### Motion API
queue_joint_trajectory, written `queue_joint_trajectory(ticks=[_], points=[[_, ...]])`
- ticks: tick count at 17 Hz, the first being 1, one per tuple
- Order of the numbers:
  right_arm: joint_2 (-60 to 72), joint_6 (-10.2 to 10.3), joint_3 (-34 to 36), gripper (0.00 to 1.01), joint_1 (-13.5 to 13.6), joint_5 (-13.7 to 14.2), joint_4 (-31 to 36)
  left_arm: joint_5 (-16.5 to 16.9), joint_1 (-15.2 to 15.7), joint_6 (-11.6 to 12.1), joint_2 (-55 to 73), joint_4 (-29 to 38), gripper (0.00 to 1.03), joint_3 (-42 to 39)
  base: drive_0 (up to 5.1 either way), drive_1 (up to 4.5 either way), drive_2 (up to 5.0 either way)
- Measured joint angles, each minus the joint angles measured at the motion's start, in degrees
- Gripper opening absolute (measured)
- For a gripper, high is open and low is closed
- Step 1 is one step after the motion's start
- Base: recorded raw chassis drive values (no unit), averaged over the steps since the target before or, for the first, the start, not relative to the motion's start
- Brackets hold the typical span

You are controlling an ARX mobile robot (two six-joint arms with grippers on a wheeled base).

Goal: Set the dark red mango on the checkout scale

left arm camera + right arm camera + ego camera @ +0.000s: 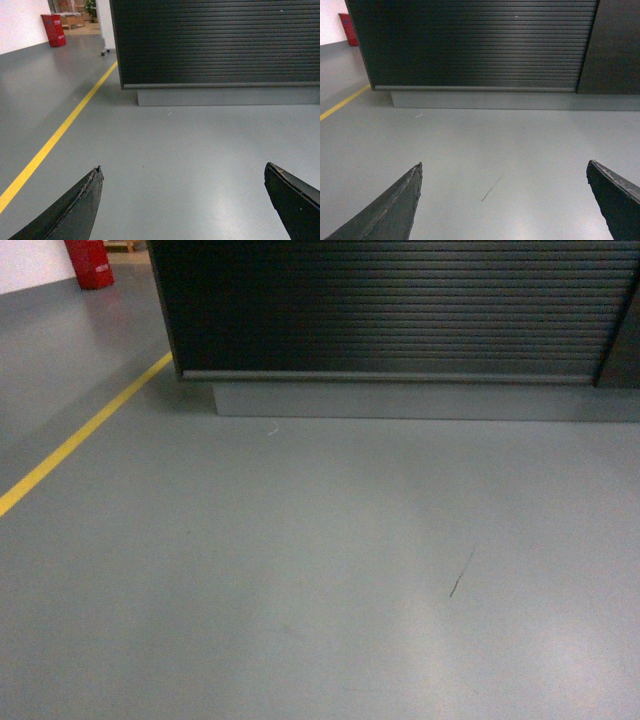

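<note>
A: Which step are you on?
B: Approach: you face the checkout [400,310] slats. Left hand [182,200] and right hand [504,200] spread empty; mango and scale unseen. Raise your view next.

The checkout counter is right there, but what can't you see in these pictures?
- Top of the checkout: cut off by the upper edge in all three views, so the scale and mango are not in view.
- Red object far left, head view: cropped by the frame and too small to identify.
- Left gripper and right gripper: only the fingertips show, spread wide with nothing between them; the rest is cut off by the lower edge.
</note>
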State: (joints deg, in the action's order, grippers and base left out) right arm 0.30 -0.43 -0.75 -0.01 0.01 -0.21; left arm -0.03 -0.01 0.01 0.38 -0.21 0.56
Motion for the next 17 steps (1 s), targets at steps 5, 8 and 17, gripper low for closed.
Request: queue_joint_trajectory(ticks=[5,8,17], points=[[0.0,0.0,0.0,0.98,0.0,0.0,0.0,0.0,0.0,0.0,0.0,0.0,0.98,0.0,-0.1,4.09,-4.3],[0.0,0.0,0.0,0.98,0.0,0.0,0.0,0.0,0.0,0.0,0.0,0.2,0.98,0.0,-0.1,4.1,-4.3],[0.0,0.0,0.0,0.98,0.0,0.0,0.0,0.0,0.0,0.0,0.0,0.0,0.98,0.0,0.0,4.17,-4.2]])
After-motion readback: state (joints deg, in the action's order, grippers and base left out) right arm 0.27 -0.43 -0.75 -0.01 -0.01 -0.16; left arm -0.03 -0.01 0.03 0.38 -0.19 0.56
